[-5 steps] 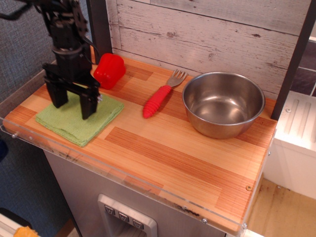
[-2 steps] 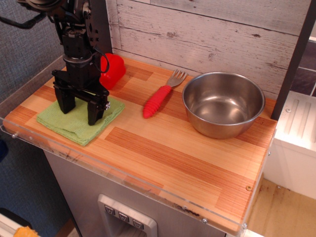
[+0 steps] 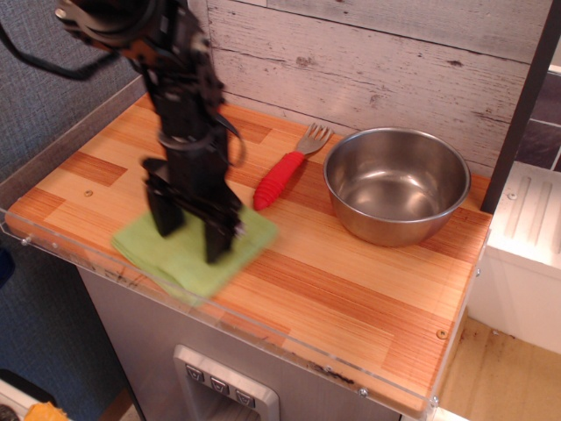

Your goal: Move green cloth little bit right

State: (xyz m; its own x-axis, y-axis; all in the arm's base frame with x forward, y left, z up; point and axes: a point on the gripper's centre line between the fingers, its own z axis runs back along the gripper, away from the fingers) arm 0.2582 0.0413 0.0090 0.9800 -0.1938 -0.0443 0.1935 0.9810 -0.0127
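Note:
The green cloth [image 3: 254, 235] lies flat near the front edge of the wooden counter [image 3: 351, 289], left of middle, slightly blurred. My black gripper [image 3: 190, 243] points straight down onto it. The fingers [image 3: 217, 235] are spread wide apart and their tips rest on the cloth's top. Nothing is pinched between them. The arm hides the cloth's middle and the counter behind it.
A fork with a red ribbed handle [image 3: 279, 178] lies just behind and right of the cloth. A steel bowl [image 3: 396, 224] stands at the back right. A clear plastic lip [image 3: 105, 272] runs along the counter's front edge. A plank wall stands behind.
The gripper and the green cloth under it have slid right and toward the front edge. The bare counter at far left now shows. The red object at the back is now behind the arm.

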